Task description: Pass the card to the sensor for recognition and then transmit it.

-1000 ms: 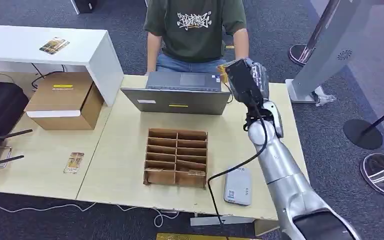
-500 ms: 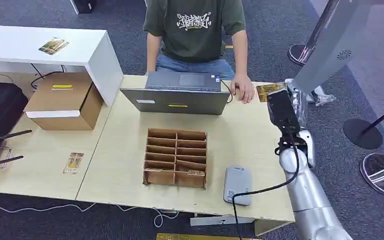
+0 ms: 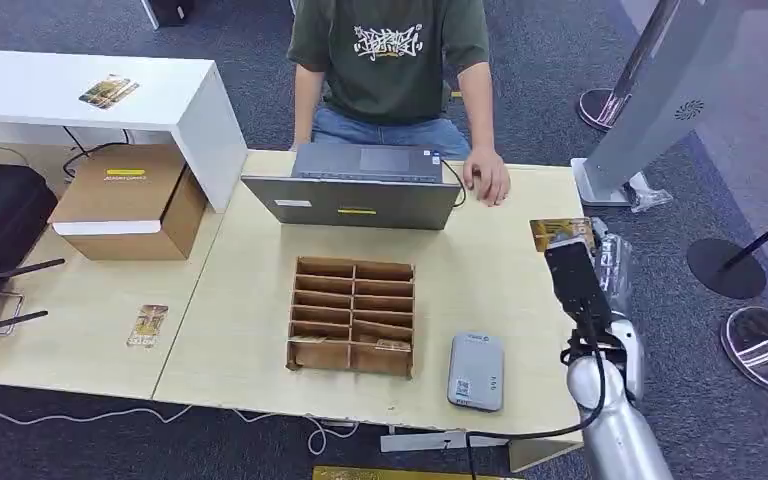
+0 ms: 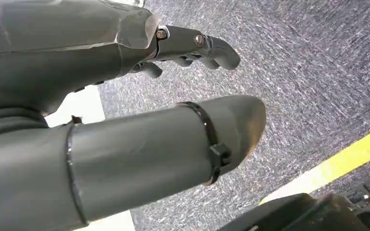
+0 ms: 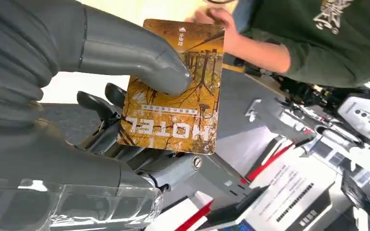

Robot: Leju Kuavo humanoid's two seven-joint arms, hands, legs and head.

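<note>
I hold the card (image 5: 173,86) in my right hand (image 5: 101,96), thumb pressed on its face, fingers behind, out over the surface (image 3: 500,270) edge at 3 o'clock from the organizer (image 3: 352,315); it looks thin, stiff, light and glossy, so I judge it slippery and best pinched flat near one end; the reader (image 3: 476,371) lies at 7 o'clock from it; my left hand (image 4: 125,120) hangs with nothing in it, fingers loosely apart; the card's back is hidden.

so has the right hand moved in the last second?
Yes. The right hand, holding the card, pulled back from beside the laptop to the table's right edge.
</note>
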